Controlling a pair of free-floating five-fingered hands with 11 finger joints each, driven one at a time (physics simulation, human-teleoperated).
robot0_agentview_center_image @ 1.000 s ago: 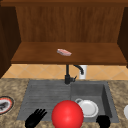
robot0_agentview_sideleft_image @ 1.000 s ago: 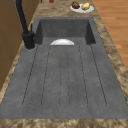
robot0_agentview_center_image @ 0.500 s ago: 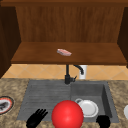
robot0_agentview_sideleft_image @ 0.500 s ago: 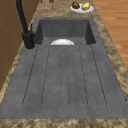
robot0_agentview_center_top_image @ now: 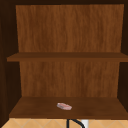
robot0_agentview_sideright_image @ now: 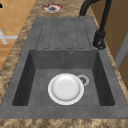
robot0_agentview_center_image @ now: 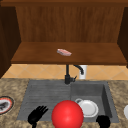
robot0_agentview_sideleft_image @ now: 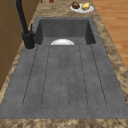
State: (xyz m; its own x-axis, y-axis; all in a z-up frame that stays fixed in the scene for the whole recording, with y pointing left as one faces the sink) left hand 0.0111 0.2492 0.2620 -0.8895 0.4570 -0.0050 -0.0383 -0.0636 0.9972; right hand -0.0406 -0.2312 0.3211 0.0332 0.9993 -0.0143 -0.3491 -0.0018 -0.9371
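My left hand hangs low in the front view over the front edge of the draining board, fingers spread straight and holding nothing. At the bottom right my right hand floats by the sink's front rim; its fingers cannot be made out. A big red ball sits between the two hands, in front of the sink basin. A white plate lies on the basin floor beside the drain. A small pink sponge-like piece rests on the lower cabinet shelf.
A black faucet stands behind the sink. The ribbed draining board lies left of the basin. A red-rimmed plate sits on the left counter, and a plate of food on the right counter. An upper shelf spans the cabinet.
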